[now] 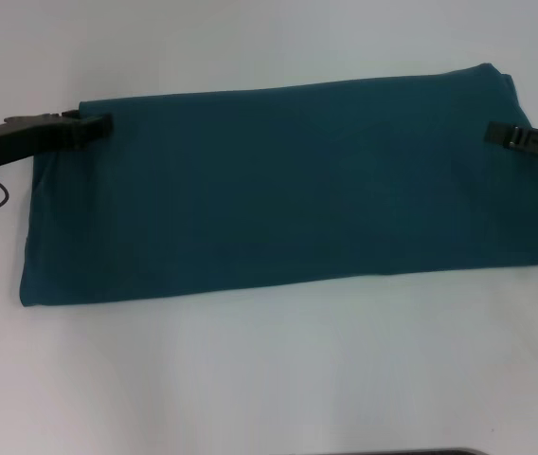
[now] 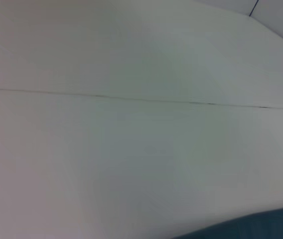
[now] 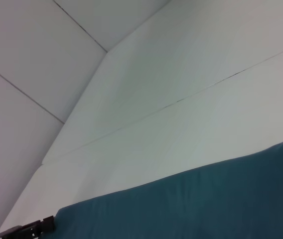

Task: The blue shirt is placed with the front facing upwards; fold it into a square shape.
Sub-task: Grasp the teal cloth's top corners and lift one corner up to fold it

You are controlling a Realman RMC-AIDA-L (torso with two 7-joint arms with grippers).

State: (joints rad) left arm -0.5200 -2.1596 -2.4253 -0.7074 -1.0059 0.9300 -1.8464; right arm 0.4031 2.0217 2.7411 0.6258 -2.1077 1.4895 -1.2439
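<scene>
The dark teal-blue cotton shirt [image 1: 297, 185] lies flat on the white worktop [image 1: 269, 379] as a long horizontal band, already doubled over, with no lettering, collar or sleeves showing on its upper face. Its far edge runs nearly straight; the near edge sags a little toward the robot's left corner.

The black left gripper [image 1: 98, 126] sits at the far left corner of the band, touching or just over the cloth; whether it pinches the fabric or is merely resting there I cannot tell. The black right gripper [image 1: 515, 136] sits on the cloth near the far right corner, and its hold is equally unclear.

The band is far from square, so I judge that at least one crosswise fold remains. The risks: a corner grasp that catches only the top layer would peel the layers apart on lifting, and uneven pull between the two arms could skew the fold or drag the whole shirt across the smooth worktop.
</scene>
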